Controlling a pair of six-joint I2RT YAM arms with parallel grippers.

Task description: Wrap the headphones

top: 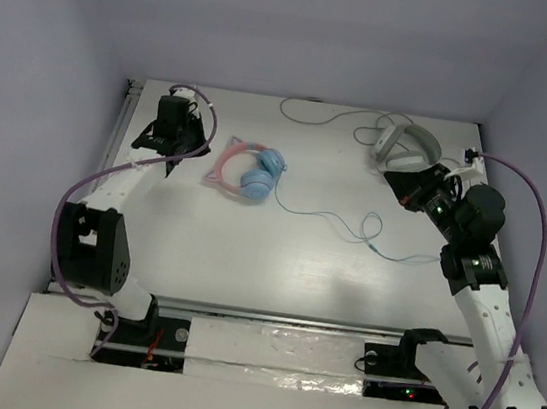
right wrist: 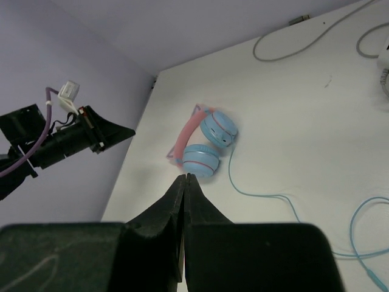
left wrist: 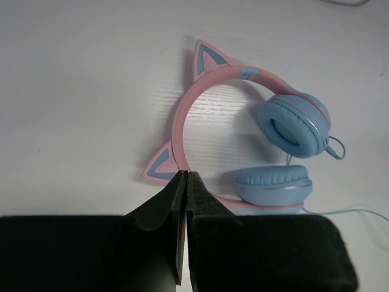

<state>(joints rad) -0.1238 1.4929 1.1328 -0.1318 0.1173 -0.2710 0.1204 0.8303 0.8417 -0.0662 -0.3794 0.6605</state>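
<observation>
**Left gripper [left wrist: 185, 177] pinched shut, empty, just left of headphones [left wrist: 292, 125]**

Way nearer than right gripper [right wrist: 184, 177], likewise clamped on nothing, far off headphones' right. Gotta wrap cable [top: 332, 219] strung out rightward from headphones, toward that far arm.

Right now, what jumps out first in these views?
The headphones, with a pink cat-ear band and blue earcups, lie left of centre on the table, and their thin blue cable trails loose to the right. White-grey headphones sit at the far right, next to the right arm. Both arms' jaws are shut and empty, the left pair aimed at the pink headband.
</observation>
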